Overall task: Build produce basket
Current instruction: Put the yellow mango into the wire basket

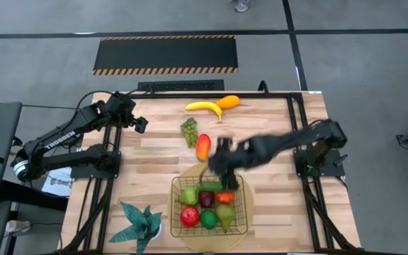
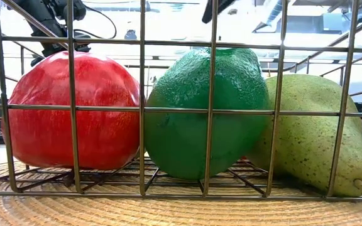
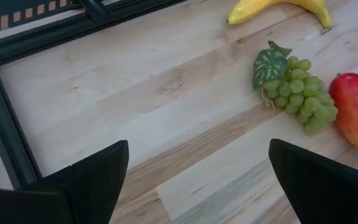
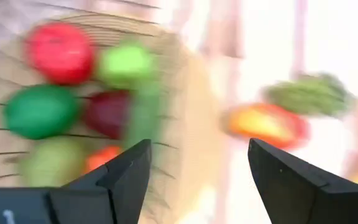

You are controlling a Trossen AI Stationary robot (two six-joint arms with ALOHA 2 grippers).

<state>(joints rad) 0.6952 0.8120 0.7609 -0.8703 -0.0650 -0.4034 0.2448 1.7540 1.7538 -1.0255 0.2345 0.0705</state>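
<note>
Your stock at this moment, operator:

1. Dark wire-mesh rectangular basket (image 1: 178,185): sits on a round tan woven mat (image 1: 227,241) at the near middle of the light wooden desk (image 1: 161,152).
2. Basket contents, as your high view lists them: red apple (image 1: 189,216), round green lime (image 1: 209,219) and pale green pear (image 1: 224,213) along the near side; light green apple (image 1: 189,195), dark red fruit (image 1: 207,199) and orange-red tomato (image 1: 225,197) behind them; a long green cucumber (image 1: 210,186) against the far side. Your low view looks through the mesh at the red apple, lime and pear in a row; apple and lime press together.
3. Produce outside the basket: red-orange mango (image 1: 202,146) just beyond the mat; bunch of green grapes (image 1: 189,131) beside the mango, on the left arm's side; yellow banana (image 1: 204,107) near the far edge, with a small orange fruit (image 1: 228,101) touching its end.
4. Right gripper (image 1: 225,163): blurred, above the basket's far rim. Its fingers (image 4: 126,171) stand apart with nothing between them.
5. Left gripper (image 1: 139,122): waits above the bare desk on the left side, fingers (image 3: 98,171) spread wide and empty; its wrist view takes in the grapes, mango and banana.
6. Teal leafy plant (image 1: 142,223): near the desk's front edge, left of the mat.
</note>
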